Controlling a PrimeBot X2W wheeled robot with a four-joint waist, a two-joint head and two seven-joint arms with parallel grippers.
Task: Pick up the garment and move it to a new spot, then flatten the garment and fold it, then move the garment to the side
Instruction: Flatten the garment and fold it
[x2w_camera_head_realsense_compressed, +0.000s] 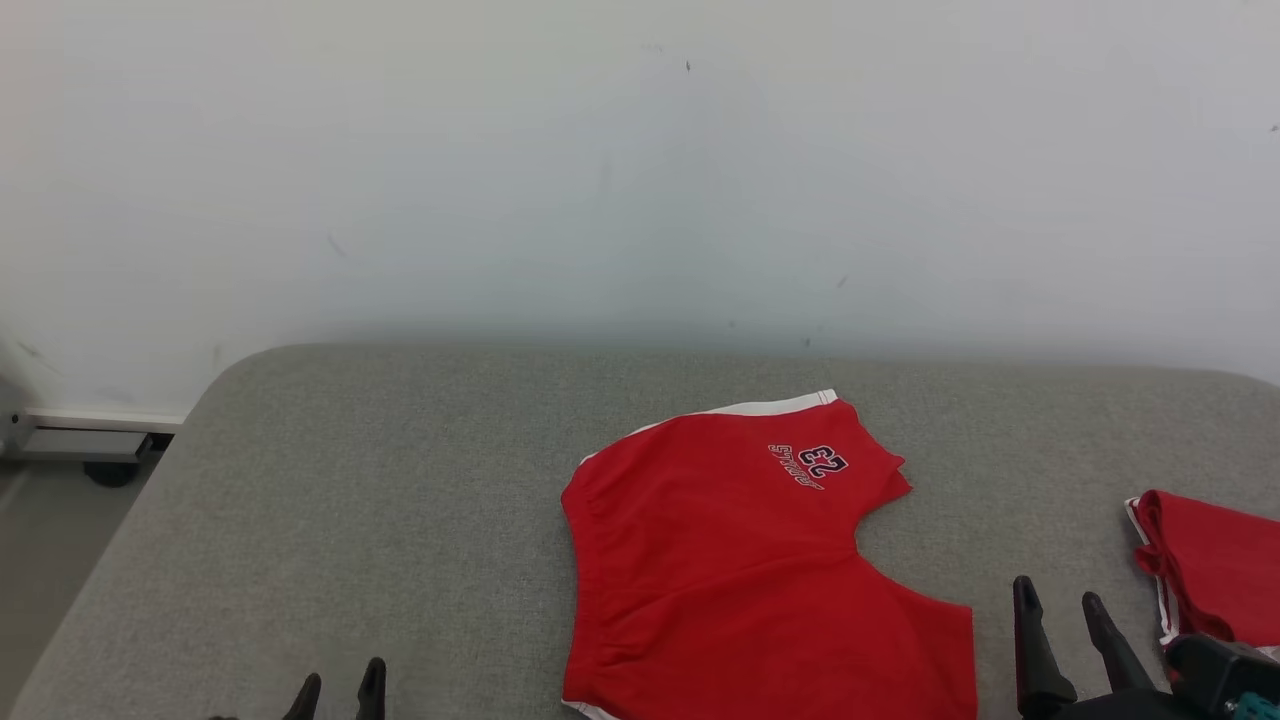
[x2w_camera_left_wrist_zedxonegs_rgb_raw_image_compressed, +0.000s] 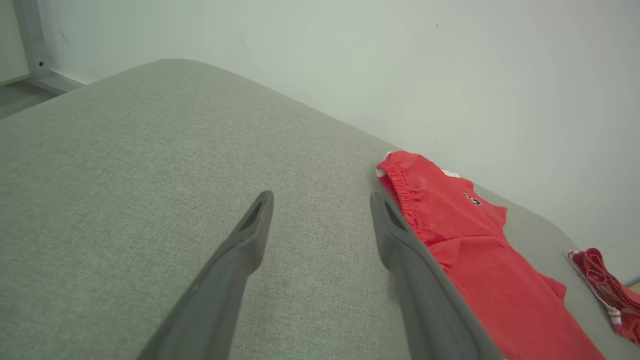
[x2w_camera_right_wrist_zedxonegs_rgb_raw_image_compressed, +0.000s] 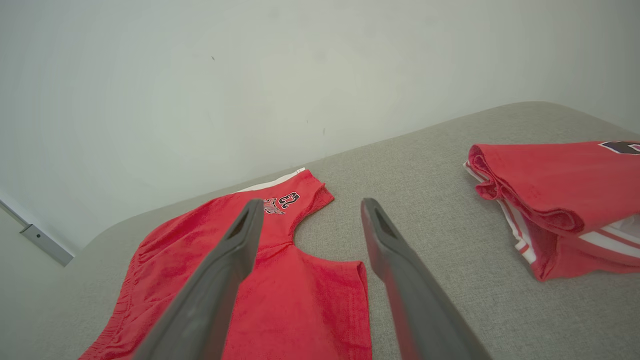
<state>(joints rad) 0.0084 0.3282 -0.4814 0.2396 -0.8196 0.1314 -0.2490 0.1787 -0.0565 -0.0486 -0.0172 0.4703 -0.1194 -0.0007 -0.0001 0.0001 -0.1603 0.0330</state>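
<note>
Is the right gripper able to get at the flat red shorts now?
Probably yes: the right gripper is open, close beside a leg hem of the shorts, with only bare grey surface between. The folded red garment lies on its other side.

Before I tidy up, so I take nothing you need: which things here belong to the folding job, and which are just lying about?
Job:
spread red shorts
left hand, right hand, both open

Lying about:
folded red garment at the right
</note>
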